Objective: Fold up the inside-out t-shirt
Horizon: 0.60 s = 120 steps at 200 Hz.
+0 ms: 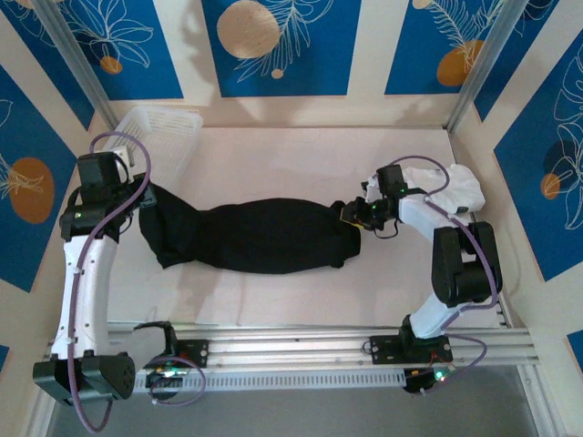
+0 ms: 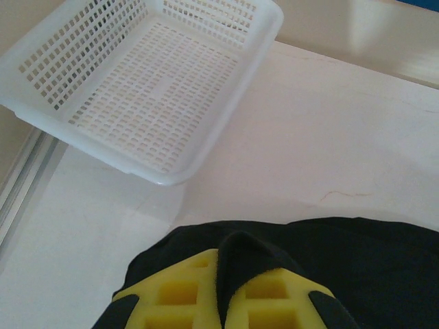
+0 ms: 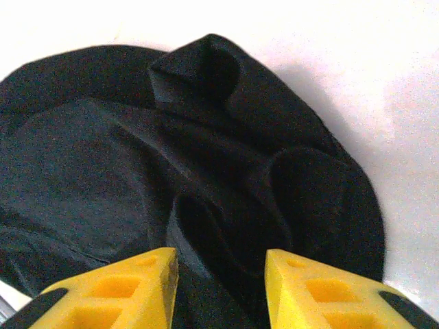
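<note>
left claw (image 2: 230, 277) clamped on t-shirt (image 1: 264, 235) edge, right claw (image 3: 219, 267) apart, open table (image 1: 273, 155) beyond

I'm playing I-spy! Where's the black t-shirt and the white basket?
black t-shirt (image 1: 264, 235): top view, middle of the bunched cloth.
white basket (image 2: 158, 103): left wrist view, on its mesh floor.

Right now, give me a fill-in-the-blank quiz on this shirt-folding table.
1. The left gripper is shut on a fold of the ___ t-shirt.
2. The right gripper has its jaws ___ over the shirt's other end.
3. The white plastic ___ sits at the far left corner of the table.
Missing words: black; open; basket.
</note>
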Available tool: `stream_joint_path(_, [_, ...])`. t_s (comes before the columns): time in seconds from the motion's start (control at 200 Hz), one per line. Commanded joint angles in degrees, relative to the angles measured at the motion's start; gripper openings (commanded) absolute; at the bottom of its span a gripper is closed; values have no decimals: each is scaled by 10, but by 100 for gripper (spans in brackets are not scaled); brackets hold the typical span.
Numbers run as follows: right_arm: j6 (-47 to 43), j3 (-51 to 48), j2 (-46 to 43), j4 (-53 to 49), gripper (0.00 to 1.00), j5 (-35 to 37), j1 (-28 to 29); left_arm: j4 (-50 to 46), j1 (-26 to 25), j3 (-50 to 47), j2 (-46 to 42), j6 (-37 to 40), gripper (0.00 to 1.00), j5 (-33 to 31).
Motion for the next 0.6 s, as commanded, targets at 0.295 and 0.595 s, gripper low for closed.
stream_joint_path(0.295, [-2,-72,-30,28,51,-45,-8,14,6,-7,-1,-6,0,22])
stream_joint_path(0.595, [3,-87,-40,53,50,-92,-10,14,6,-7,-1,-5,0,23])
